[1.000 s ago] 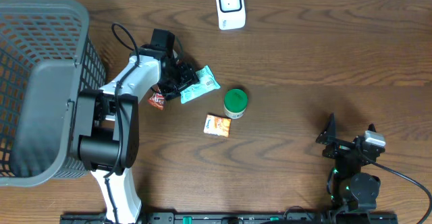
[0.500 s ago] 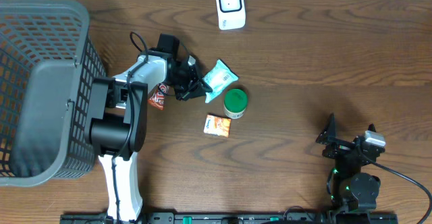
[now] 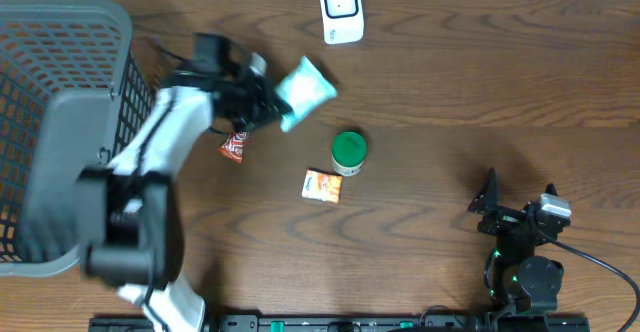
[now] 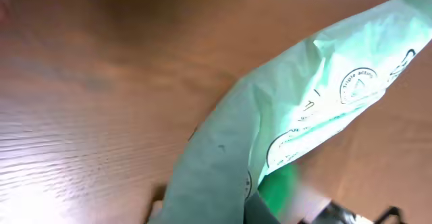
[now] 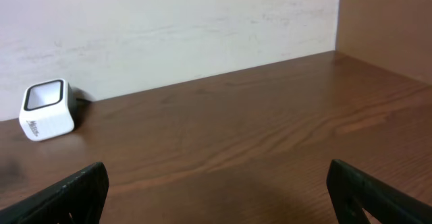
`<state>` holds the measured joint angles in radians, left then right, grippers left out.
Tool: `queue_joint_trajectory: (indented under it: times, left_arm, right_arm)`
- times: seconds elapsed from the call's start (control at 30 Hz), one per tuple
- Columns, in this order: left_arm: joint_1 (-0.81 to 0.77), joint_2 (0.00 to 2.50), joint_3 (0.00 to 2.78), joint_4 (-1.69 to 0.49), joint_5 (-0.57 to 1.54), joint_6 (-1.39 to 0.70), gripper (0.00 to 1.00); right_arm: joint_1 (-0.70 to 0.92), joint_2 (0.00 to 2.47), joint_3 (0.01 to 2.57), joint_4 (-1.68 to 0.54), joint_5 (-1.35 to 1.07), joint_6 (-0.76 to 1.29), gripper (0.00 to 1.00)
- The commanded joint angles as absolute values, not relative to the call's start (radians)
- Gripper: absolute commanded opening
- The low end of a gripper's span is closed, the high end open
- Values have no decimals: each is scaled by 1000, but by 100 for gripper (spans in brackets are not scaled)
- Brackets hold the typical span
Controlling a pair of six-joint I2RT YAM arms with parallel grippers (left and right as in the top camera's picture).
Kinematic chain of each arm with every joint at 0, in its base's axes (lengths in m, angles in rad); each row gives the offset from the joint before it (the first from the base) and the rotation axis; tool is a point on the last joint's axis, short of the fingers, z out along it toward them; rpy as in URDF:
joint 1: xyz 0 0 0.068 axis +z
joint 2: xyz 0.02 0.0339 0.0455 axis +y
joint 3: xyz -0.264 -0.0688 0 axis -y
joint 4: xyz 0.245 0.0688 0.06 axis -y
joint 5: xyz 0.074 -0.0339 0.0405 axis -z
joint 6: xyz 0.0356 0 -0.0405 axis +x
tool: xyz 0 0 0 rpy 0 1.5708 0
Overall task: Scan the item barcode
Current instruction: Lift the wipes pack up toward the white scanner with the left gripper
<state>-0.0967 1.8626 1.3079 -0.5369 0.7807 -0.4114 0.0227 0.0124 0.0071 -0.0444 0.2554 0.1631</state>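
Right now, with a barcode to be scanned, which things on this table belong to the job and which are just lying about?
In the job: mint-green packet, held by the left gripper; white scanner.
Lying about: green-lidded tub; orange packet; red packet; grey basket.

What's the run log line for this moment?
left pincer: shut on green packet | right pincer: open, empty | scanner: packet not yet over it
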Motion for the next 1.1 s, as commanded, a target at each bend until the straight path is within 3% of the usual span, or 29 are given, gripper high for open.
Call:
queue_joint_trajectory:
  times: [0.0,0.63,0.87,1.07]
  left_arm:
    - [-53,1721,1326,-529,837,-382,7]
    - [-64,1552,1327,-455,749,-318,7]
    - [-210,1552,1328,-350,54,-307,7]
    - [-352,1588,1328,-130,-272,-163,7]
  right_arm:
    - [20,9,6,-49,257,148,99]
    - [20,9,6,-49,257,148,99]
    - [20,9,6,-49,257,148,99]
    - [20,9,6,-49,257,148,99]
